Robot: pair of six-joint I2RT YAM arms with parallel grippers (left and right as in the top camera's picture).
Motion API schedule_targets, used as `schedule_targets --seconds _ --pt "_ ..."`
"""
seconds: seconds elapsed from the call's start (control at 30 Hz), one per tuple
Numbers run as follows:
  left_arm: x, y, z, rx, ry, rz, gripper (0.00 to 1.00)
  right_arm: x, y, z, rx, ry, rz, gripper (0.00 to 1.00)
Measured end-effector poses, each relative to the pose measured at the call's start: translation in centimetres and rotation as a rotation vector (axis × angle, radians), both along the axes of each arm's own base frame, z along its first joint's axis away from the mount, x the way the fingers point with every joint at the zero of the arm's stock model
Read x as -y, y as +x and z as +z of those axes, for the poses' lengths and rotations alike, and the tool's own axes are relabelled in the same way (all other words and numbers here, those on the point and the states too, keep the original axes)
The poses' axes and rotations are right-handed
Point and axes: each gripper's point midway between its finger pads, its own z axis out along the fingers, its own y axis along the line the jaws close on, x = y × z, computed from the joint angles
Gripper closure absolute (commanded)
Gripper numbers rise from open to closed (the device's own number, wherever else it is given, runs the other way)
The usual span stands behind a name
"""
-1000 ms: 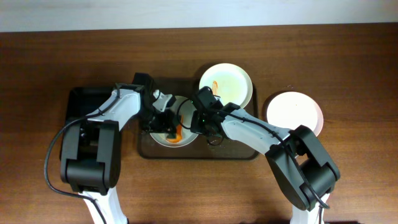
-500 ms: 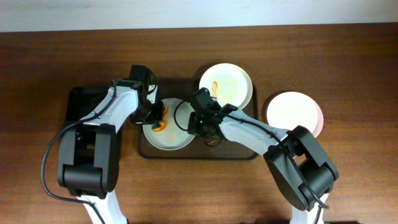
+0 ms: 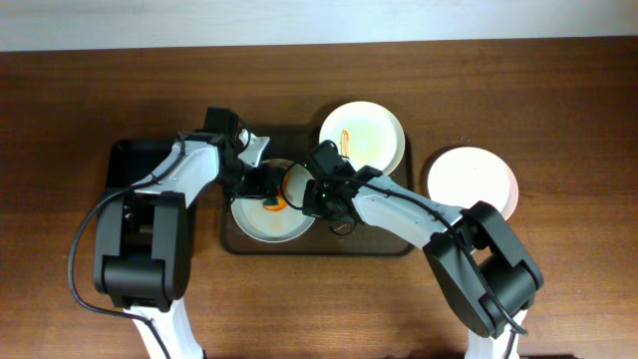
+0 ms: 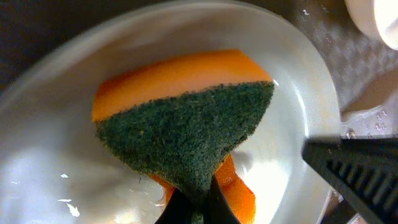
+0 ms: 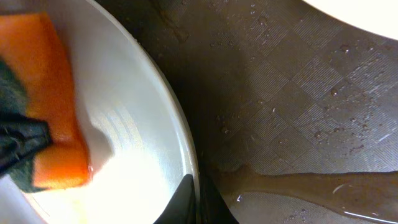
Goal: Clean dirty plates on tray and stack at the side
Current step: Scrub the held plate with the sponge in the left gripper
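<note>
A white plate [image 3: 261, 221] lies in the left half of the brown-grey tray [image 3: 384, 244]. My left gripper [image 3: 267, 195] is shut on an orange and green sponge [image 4: 186, 124] that rests on this plate [image 4: 56, 168]. My right gripper [image 3: 311, 202] is shut on the plate's right rim [image 5: 180, 149]; the sponge [image 5: 56, 137] shows at the left of that view. A second plate [image 3: 362, 135] with an orange sauce streak sits at the tray's back right. A third plain white plate [image 3: 471, 178] lies on the table right of the tray.
A smaller black tray [image 3: 135, 165] sits left of the big tray. Water pools on the tray's textured floor [image 5: 298, 180]. Brown wooden table [image 3: 558, 100] lies all around.
My left gripper has swept the sponge from the plate's front, to its left side, then back toward its upper right. My right gripper has stayed on the rim.
</note>
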Motion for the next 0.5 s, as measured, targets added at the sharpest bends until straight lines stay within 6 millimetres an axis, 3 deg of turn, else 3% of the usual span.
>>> schedule_targets --seconds 0.1,0.17,0.27,0.37,0.5 --pt "-2.6 1.5 0.8 -0.01 0.178 0.086 1.0 0.0 0.0 0.0 0.0 0.0 0.0 0.96" --pt "-4.7 1.7 2.0 -0.039 0.308 0.143 1.0 0.0 0.0 0.0 0.0 0.0 0.0 0.96" --pt "-6.2 1.4 3.2 -0.071 0.396 0.179 1.0 0.0 0.0 0.0 0.0 0.0 0.0 0.96" --pt "-6.2 -1.2 3.2 -0.178 0.403 0.166 1.0 0.0 0.0 0.0 0.0 0.001 0.0 0.96" --pt "-4.1 -2.3 3.4 -0.211 0.336 0.102 1.0 0.0 0.0 0.0 0.0 0.001 0.0 0.96"
